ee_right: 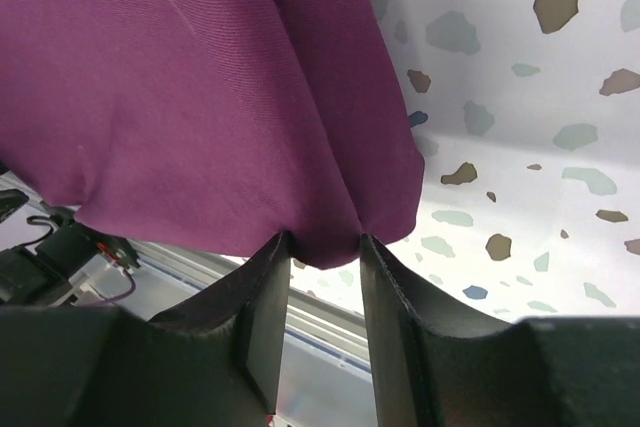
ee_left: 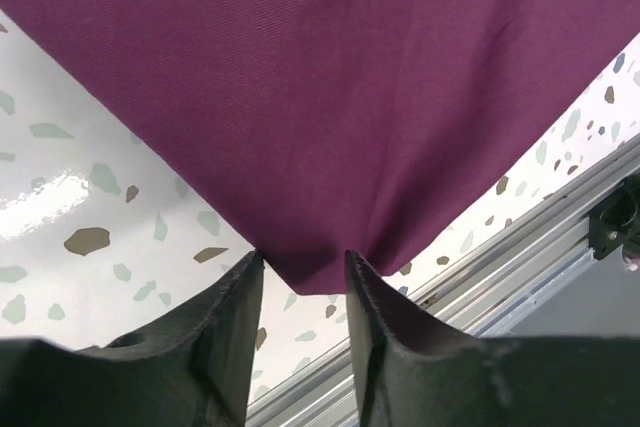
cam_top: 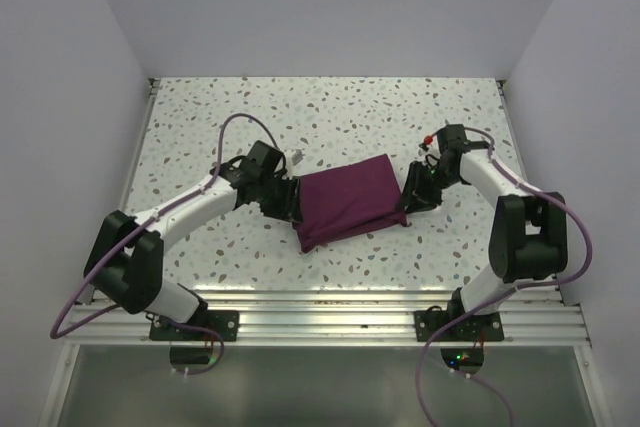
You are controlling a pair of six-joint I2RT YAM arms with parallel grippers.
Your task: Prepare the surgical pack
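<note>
Step, likely: grasping ends of deep purple-maroon folded fabric bundle (cam_top: 350,202) for unfolding. Jaws of left gripper (ee_left: 300,262) and right gripper (ee_right: 323,245) narrow, each still closing around end corner (fabric puckers there). Next calls for even, synchronized pull apart. Bundle on speckled tabletop (cam_top: 200,117) beyond silver aluminium rail (cam_top: 320,312), midway along it; long axis near parallel to rail, right end skewed slightly away.

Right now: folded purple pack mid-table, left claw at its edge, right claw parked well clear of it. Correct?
No. The right claw is at the pack, on its right edge, purple fabric between its jaws; the right wrist view shows it. The rest holds: pack folded, middle of the table, left claw at its other edge.
</note>
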